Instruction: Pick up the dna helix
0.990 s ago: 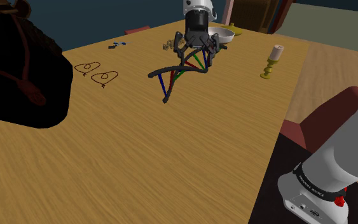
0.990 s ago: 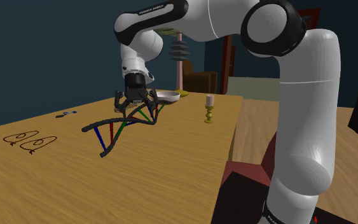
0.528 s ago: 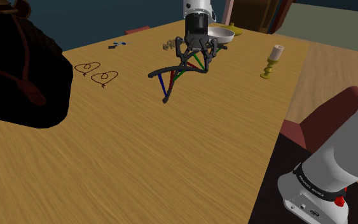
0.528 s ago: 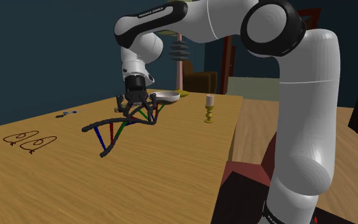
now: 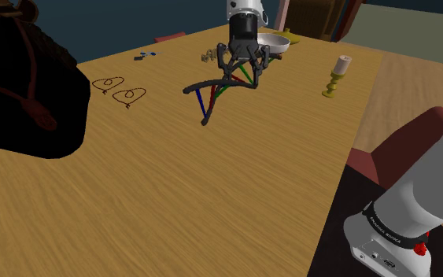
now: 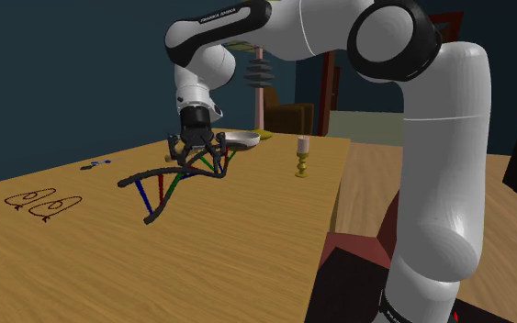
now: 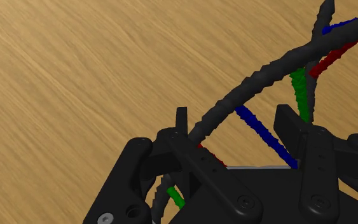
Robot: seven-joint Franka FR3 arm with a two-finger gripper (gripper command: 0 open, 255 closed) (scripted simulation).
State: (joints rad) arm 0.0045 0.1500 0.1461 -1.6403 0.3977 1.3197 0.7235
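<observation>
- Closest to me, the arm's white base [image 5: 396, 224] stands off the table's near corner, so the arm has to stretch a long way across to work.
- Then comes a broad bare run of wooden table [image 5: 172, 204] — nothing here for the arm to snag on.
- At the shoulder view's left a bulky black shape [image 5: 15, 86] sits at the table's side. What it is I cannot tell, and it is well apart from the action.
- Further in, two heart-shaped wire loops [image 5: 121, 88] lie flat side by side, apart from the helix and out of the grasp's way.
- Mid-table is the dna helix [image 6: 166, 204]: two dark twisted strands joined by blue, red and green rungs. It slants, its near end low by the wood — touching or just clear, I cannot say — and its far end up under the gripper.
- The gripper [image 7: 237, 127] comes straight down on that far end, which suits a thing so open and thin. Its fingers [image 7: 182, 127] stand either side of the ladder's width, each against a strand, with a blue rung crossing between them. I judge it pinched rather than merely straddled, the rungs keeping the strands from collapsing.
- Held at one end, the long free part will likely want to swing or droop on the lift.
- Beyond, a pale bowl [image 5: 276, 41] sits just behind the gripper. A candlestick [image 5: 336, 77] stands upright off to the shoulder view's right. Both are clear of the helix.
</observation>
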